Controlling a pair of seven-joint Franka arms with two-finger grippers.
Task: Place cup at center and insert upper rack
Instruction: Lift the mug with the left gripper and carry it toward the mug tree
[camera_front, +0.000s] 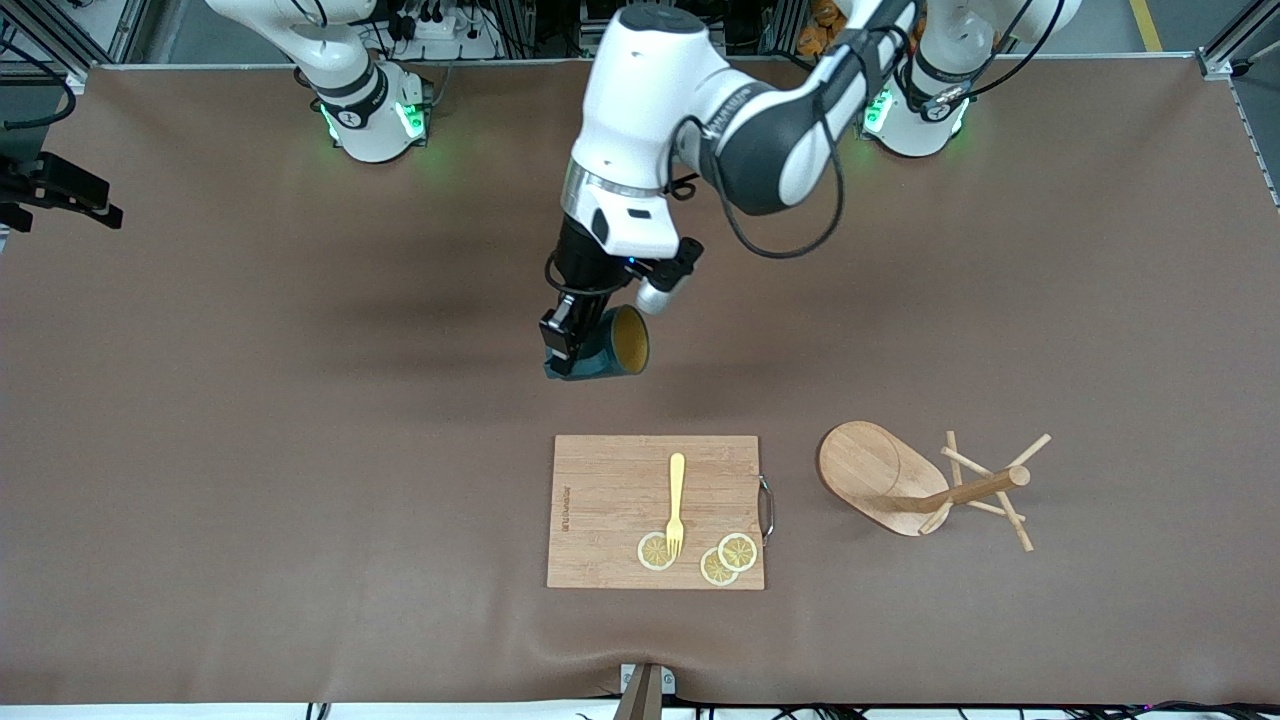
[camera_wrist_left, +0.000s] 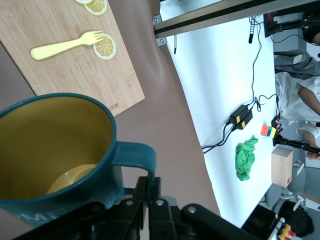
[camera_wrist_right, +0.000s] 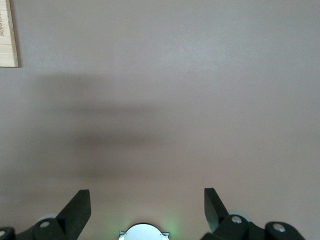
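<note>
Two tools: I see left tool (camera_front: 562, 340) clenched on cup (camera_front: 612, 345) handle, teal cup tilted, mustard inside; right tool (camera_wrist_right: 145, 207) released, waiting above worktop (camera_wrist_right: 175, 75).

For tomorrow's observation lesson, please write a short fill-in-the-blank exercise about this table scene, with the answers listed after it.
1. The left hand grips the cup by its ____.
2. The fork lies on the ____ board.
3. The mug tree stands on its ____.
4. The right hand has its fingers ____.

Missing words: handle; cutting; base; open
</note>
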